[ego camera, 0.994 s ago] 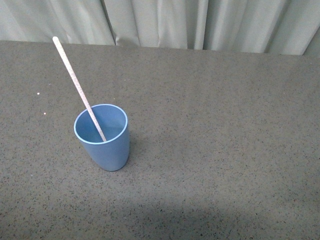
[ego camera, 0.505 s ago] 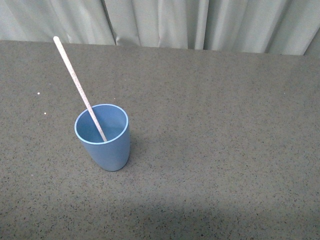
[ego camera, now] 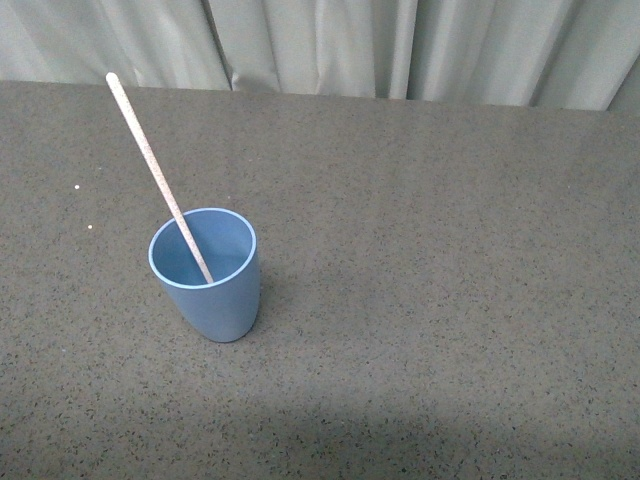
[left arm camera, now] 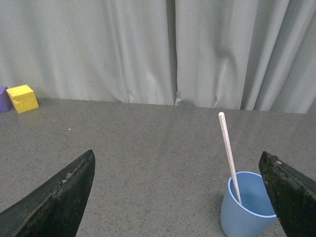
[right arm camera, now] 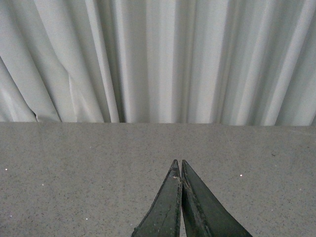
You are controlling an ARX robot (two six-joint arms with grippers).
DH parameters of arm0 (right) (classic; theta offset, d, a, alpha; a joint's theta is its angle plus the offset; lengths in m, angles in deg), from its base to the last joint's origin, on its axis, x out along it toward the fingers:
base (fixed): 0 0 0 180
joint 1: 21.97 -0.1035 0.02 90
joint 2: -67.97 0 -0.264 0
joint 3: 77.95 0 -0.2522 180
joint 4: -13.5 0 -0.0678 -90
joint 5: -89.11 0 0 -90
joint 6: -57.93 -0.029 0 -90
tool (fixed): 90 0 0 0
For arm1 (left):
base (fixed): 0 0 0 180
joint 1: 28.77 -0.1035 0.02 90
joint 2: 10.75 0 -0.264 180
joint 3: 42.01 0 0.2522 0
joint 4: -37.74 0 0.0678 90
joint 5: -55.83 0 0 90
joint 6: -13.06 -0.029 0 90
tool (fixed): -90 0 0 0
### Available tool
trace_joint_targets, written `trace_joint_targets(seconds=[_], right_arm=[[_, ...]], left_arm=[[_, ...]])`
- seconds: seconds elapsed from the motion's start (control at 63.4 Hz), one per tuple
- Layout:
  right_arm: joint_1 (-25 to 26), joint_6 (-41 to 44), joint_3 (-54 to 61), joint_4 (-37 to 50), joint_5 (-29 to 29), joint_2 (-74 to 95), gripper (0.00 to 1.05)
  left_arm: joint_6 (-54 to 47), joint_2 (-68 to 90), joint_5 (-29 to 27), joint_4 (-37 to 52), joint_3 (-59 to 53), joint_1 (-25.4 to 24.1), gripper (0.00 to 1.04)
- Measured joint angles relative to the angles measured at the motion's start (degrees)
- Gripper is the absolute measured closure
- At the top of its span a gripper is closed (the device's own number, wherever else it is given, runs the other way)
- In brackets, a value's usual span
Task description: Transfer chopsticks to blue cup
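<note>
one yellow block beside curtain

The dark speckled table carries the blue cup and, far off, a yellow block.

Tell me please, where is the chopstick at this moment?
In the front view the chopstick stands inside the blue cup, on the left part of the table, leaning over the cup's far-left rim toward the curtain.
</note>
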Motion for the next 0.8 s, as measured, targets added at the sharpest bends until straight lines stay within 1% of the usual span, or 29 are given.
trace_joint_targets(seconds=[0.316,0.379,0.442,0.473,0.505,0.568,0.742,0.805], right_arm=[[0.0,0.0,0.0,-5.8,0.0,-5.7,1.04],[0.0,0.0,0.0,-14.9,-0.2,-12.9,1.04],[0.0,0.0,0.0,-15.3,-0.2,-15.0,1.04],[0.0,0.1,0.0,-15.3,-0.2,-15.1,1.01],[0.0,0.1,0.0,-15.5,-0.2,-15.1,0.96],[0.0,0.1,0.0,-15.5,-0.2,-15.1,0.83],[0.0,0.1,0.0,-15.5,-0.2,-15.1,0.55],[0.0,0.1,0.0,-15.5,-0.2,-15.1,0.43]], left_arm=[[0.0,0.0,0.0,0.0,0.0,0.0,0.07],[0.0,0.0,0.0,0.0,0.0,0.0,0.07],[0.0,0.0,0.0,0.0,0.0,0.0,0.07],[0.0,0.0,0.0,0.0,0.0,0.0,0.07],[0.0,0.0,0.0,0.0,0.0,0.0,0.07],[0.0,0.0,0.0,0.0,0.0,0.0,0.07],[0.0,0.0,0.0,0.0,0.0,0.0,0.07],[0.0,0.0,0.0,0.0,0.0,0.0,0.07]])
